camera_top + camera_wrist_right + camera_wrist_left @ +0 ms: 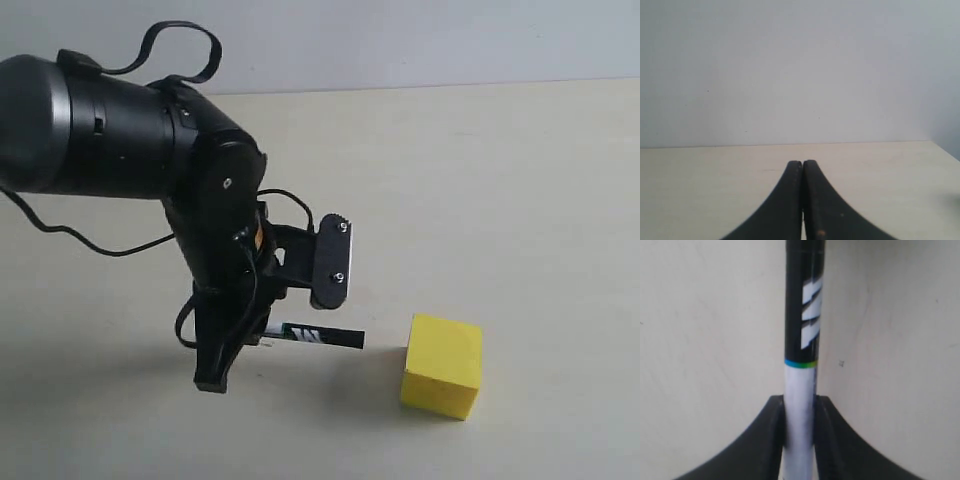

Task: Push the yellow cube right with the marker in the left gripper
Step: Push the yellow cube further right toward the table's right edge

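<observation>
The yellow cube [443, 365] sits flat on the cream table [520, 180], and everything else is placed from it. To its left in the exterior view lies the marker [325, 337], held nearly level and low over the surface, its black end aimed at the cube's left face. The two are near but apart. A short strip of bare, shadowed tabletop is all that lies between them. Whether the marker touches the table cannot be told.

The left gripper [800, 407] pinches the marker's white barrel between its two fingertips, one black finger [771, 425] pressed to each side. The black half runs on past them toward the cube. The thick black and grey arm reaches in from further left of the cube and higher up, with a black cable [180, 45] looping over it.

The marker's black half carries slanted white bars that may be lettering but are too blurred to read. A thin blue, green and yellow ring marks where black meets white.

The right gripper [802, 167] has its fingers pressed together on nothing, over the table and facing a pale wall [790, 65]. Its place relative to the cube cannot be told.
</observation>
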Controlling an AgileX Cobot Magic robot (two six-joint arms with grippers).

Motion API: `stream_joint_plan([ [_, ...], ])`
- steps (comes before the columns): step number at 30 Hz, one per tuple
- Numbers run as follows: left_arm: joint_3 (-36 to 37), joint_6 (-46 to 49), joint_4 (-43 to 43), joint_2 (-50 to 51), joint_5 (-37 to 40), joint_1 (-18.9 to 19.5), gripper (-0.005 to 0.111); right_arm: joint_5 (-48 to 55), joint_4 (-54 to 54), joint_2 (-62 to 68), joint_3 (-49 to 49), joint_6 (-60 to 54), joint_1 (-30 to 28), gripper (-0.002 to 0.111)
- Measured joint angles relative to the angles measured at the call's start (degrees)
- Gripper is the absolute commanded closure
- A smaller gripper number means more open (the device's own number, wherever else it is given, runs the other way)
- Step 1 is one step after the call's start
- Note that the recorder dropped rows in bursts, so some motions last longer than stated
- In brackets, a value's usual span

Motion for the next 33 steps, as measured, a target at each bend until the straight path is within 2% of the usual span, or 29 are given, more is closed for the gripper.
stream_joint_plan([
  [4,-4.0,2.1,-1.1,1.8,4.7,0.0,0.107,0.0,0.0,0.0,0.0,0.0,0.0,0.108],
  [8,-5.8,3.5,-1.4,3.7,6.2,0.0,0.107,0.0,0.0,0.0,0.0,0.0,0.0,0.108],
  [13,-6.2,4.0,-1.7,5.1,5.8,0.0,0.107,0.0,0.0,0.0,0.0,0.0,0.0,0.108],
  [19,-6.2,5.0,-2.5,5.1,1.9,-0.4,0.107,0.0,0.0,0.0,0.0,0.0,0.0,0.108],
  [21,-6.2,5.9,-2.5,5.1,1.8,-2.6,0.107,0.0,0.0,0.0,0.0,0.0,0.0,0.108],
  [24,-6.2,6.8,-3.1,5.1,1.7,-7.8,0.107,0.0,0.0,0.0,0.0,0.0,0.0,0.108],
  [25,-6.2,6.8,-3.1,5.1,1.7,-8.0,0.107,0.0,0.0,0.0,0.0,0.0,0.0,0.108],
  [30,-6.3,1.5,-2.7,5.1,5.6,-3.1,0.107,0.0,0.0,0.0,0.0,0.0,0.0,0.108],
  [33,-6.4,-0.1,-2.7,5.1,6.3,-2.4,0.107,0.0,0.0,0.0,0.0,0.0,0.0,0.108],
])
